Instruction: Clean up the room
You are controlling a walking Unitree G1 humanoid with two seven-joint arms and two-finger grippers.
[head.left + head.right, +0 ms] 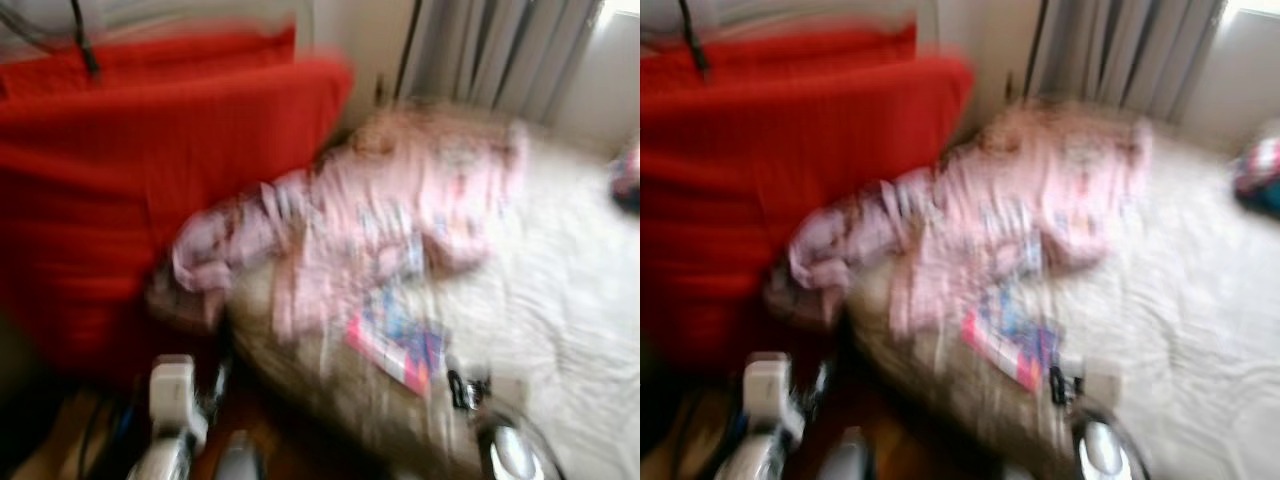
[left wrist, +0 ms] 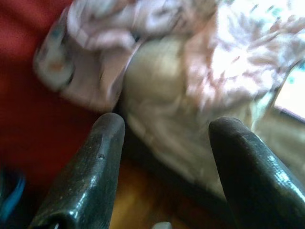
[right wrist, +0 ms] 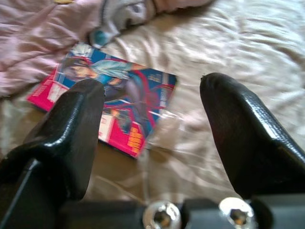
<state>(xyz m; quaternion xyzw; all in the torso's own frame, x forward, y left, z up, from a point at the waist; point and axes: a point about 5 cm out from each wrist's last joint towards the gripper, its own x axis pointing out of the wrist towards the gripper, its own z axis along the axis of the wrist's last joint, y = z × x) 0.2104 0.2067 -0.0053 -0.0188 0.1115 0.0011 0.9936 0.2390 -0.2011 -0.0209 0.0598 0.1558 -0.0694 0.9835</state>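
A glossy flat magazine (image 3: 112,107) lies on the rumpled cream bedspread (image 3: 228,57) beside crumpled pink cloth (image 1: 400,200) — right gripper (image 3: 152,124) and left gripper (image 2: 164,157) both spread wide, empty.

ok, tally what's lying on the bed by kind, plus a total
Pink patterned cloth, crumpled, hanging over the near corner: 1
Magazine, pink and blue cover, flat beside the cloth: 1
Red and dark item at the far right edge, too blurred to name: 1
Total: 3
The cream cover of the bed itself is not counted.
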